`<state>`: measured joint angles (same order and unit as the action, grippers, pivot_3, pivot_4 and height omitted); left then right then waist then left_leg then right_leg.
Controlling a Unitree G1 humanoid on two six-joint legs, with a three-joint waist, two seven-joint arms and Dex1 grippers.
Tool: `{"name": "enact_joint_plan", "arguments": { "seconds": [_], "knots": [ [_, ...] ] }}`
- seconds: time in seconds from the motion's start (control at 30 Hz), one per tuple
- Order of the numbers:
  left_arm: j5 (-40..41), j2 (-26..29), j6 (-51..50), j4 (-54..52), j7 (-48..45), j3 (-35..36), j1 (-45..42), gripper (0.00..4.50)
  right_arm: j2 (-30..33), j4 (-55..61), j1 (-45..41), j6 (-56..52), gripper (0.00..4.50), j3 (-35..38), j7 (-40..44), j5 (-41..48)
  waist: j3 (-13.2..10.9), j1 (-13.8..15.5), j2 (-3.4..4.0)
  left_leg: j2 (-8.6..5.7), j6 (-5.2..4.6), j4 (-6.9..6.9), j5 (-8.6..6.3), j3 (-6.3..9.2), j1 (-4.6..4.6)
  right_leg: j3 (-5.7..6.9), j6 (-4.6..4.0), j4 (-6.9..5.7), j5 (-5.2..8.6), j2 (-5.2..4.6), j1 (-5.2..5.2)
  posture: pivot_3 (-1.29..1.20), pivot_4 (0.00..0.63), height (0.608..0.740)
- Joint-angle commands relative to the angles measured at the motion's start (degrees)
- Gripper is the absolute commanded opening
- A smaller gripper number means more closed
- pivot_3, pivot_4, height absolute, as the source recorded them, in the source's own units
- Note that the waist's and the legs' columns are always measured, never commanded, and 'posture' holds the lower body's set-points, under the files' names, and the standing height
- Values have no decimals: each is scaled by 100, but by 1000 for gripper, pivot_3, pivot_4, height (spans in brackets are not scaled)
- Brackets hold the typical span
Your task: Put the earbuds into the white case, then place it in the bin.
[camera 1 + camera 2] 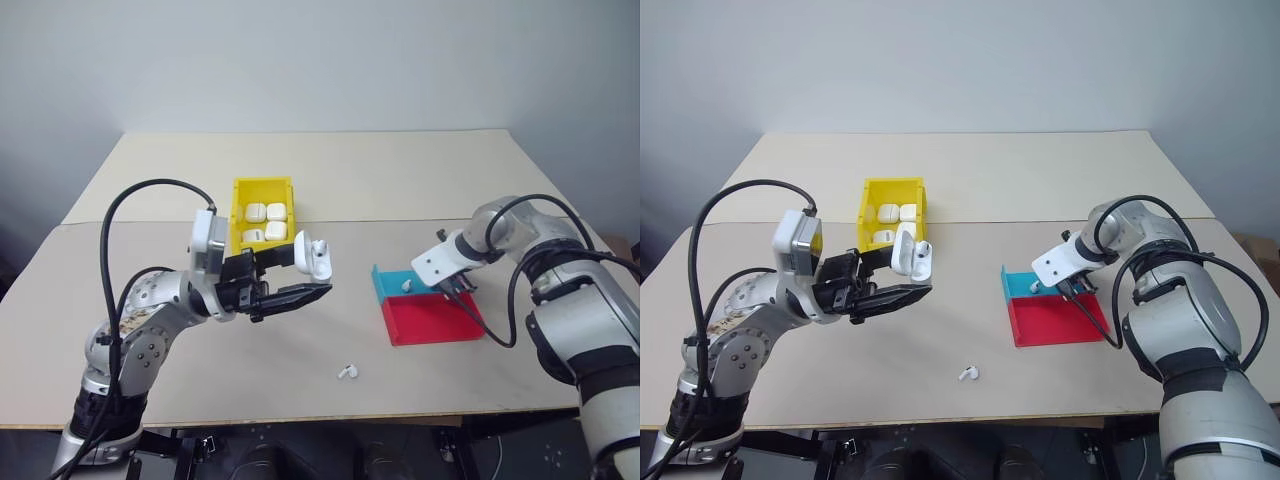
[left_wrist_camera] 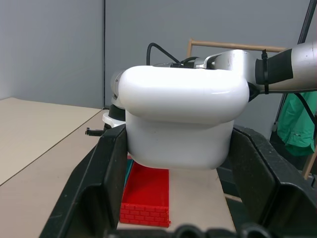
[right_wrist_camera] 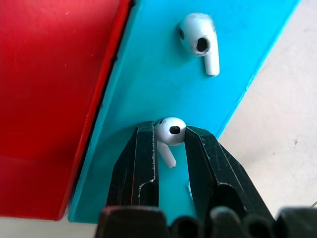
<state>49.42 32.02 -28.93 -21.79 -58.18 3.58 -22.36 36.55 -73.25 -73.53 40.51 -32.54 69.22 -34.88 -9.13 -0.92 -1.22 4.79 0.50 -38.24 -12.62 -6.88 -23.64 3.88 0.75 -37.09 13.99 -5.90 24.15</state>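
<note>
An earbud (image 3: 171, 132) sits pinched between the right gripper's (image 3: 171, 144) fingers, low centre of the right wrist view, over the teal tray (image 3: 148, 74). A second bud (image 3: 199, 42) lies upper right. The left gripper (image 1: 285, 292) is clamped on the open case (image 1: 312, 258), mid-frame, beside the yellow bin (image 1: 240, 190). A third bud (image 1: 347, 371) lies on the table. Risk: a glossy bud, tip-pinched, could squirt free on the lift.

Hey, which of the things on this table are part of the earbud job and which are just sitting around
Part of the job:
- white case, held in the left gripper, lid open
- earbud between the right gripper fingers, over the teal tray
- second earbud in the teal tray
- loose earbud on the table
- yellow bin

Lying about:
- red tray
- other cases already in the bin
</note>
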Motion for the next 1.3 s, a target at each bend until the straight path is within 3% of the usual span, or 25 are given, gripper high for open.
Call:
{"name": "enact_joint_plan", "arguments": {
  "seconds": [0.03, 0.23, 0.4, 0.53, 0.63, 0.77, 0.9, 1.13, 1.3],
  "knots": [
    [53, 43, 27, -133, -42, 88, -112, 2773, 2, 52, -124, -466, 612, 604, 498, 674, -1, -2, 2, 0, 0, 0, 0, 0, 0, 0, 0, 0, 0, 0, 2, 0, 150, 740],
    [14, 31, 45, 75, -178, 46, -288, 2773, 8, 519, -350, -2411, 612, 2189, 2040, 2550, -4, 10, 6, 0, 0, 1, 0, -1, -3, 0, -1, 1, -1, 1, 1, 0, 150, 740],
    [-45, 1, 58, 363, -376, -39, -526, 2773, 346, 2870, 351, -5890, 612, 3306, 2328, 4844, -5, 53, 7, 1, -1, 2, -1, 5, -8, 5, -1, 1, -1, 1, 1, 0, 150, 740],
    [-122, -42, 73, 661, -533, -126, -777, 2773, 253, 5803, 1604, -8754, 612, 4542, 1157, 6814, -5, 138, 7, -1, -9, -4, -5, 9, -14, 13, -1, 4, -1, -2, -1, 0, 150, 740],
    [-193, -106, 62, 896, -617, -193, -981, 2773, -285, 7527, 2377, -9818, 612, 5375, -143, 8073, -4, 155, 8, -1, -27, -5, -16, 9, -13, 11, -1, -2, -1, -2, 2, 0, 150, 740],
    [-291, -195, 31, 1214, -787, -309, -1261, 2773, -1155, 9157, 3105, -10255, 612, 5839, -1746, 9403, -4, 150, 8, 1, -36, 0, -21, 14, -8, 12, -2, -5, -2, 5, 0, 0, 150, 740],
    [-366, -298, 20, 1399, -898, -407, -1468, 2773, -1554, 9896, 3526, -10111, 612, 5664, -2717, 9878, -4, 156, 8, -1, -39, 0, -23, 13, -10, 9, -2, -1, -2, 4, -1, 0, 150, 740],
    [-522, -485, 86, 1563, -992, -444, -1644, 2773, -1576, 10217, 3692, -9988, 612, 5133, -3464, 10221, -4, 148, 8, -2, -47, 0, -28, 14, -12, 8, -2, -1, -1, 5, 0, 0, 150, 740],
    [-563, -539, 72, 1521, -989, -404, -1604, 2773, -1384, 10345, 3833, -9924, 612, 4836, -3520, 10424, -4, 148, 8, -1, -53, 1, -31, 16, -12, 9, -2, 1, -1, 6, 0, 0, 150, 740]
  ]
}}
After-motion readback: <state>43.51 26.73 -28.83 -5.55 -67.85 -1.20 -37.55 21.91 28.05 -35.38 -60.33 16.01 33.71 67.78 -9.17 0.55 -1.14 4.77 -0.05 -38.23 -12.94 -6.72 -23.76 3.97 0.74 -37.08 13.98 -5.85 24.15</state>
